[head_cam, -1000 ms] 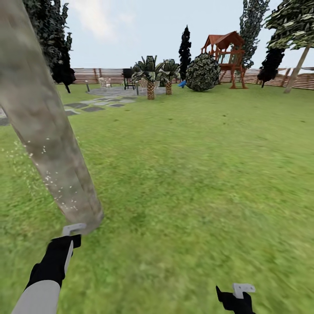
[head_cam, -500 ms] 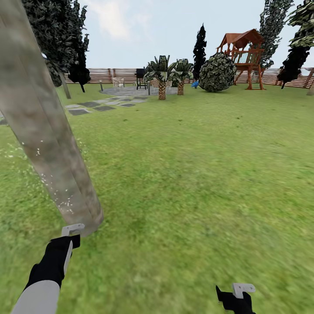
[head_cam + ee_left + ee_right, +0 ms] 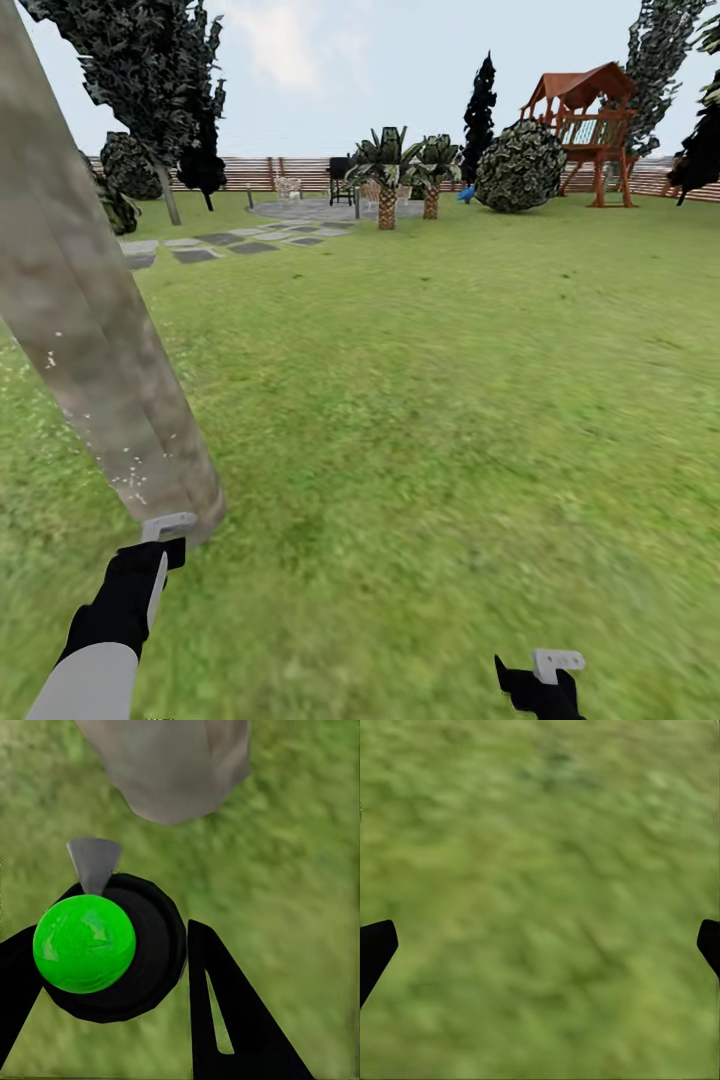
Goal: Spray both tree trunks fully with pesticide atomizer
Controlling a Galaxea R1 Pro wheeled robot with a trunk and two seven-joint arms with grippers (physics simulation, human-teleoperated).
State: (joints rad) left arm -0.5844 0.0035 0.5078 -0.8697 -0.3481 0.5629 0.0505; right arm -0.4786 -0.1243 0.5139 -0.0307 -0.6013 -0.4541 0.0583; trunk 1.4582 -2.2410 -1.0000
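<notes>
The pesticide atomizer (image 3: pixel 94 945), green ball on black body with grey nozzle, sits clamped between my left gripper (image 3: pixel 112 975) fingers, nozzle aimed at the tree trunk (image 3: pixel 95 320) leaning just ahead at near left, flecked with white specks. My right gripper (image 3: pixel 540 937) hangs spread wide over lawn (image 3: pixel 450 400). Fence (image 3: pixel 300 172) runs far off.

Tree trunk (image 3: pixel 100 340), left of frame: matt, mottled grey-brown bark, fairly smooth, flecked with pale specks low down. Lawn (image 3: pixel 450 400): rough, matt green grass. Pesticide atomizer (image 3: pixel 101 945): glossy green ball top (plastic-looking) on a dull black body, grey matt nozzle. Left gripper (image 3: pixel 112 997): matt black jaws. Fence (image 3: pixel 300 172), upper frame: reddish-brown wooden slats. Stepping stones (image 3: pixel 225 245): flat grey, matt.
</notes>
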